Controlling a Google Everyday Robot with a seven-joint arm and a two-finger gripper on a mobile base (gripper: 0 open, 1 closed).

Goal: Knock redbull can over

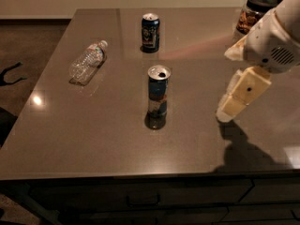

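Our gripper [227, 110], wide open, hovers over the worktop [93, 130] with the tall can [158, 95] standing upright at its nine o'clock.

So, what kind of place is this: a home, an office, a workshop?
Probably a kitchen or office break area: a grey countertop with drawers beneath, a lidded jar at the back, and the redbull can. The gripper hangs over the countertop's right side, apart from the can.

gripper [226, 113] near right edge | arm [276, 46] cut off there | jar [247, 17] partly behind arm
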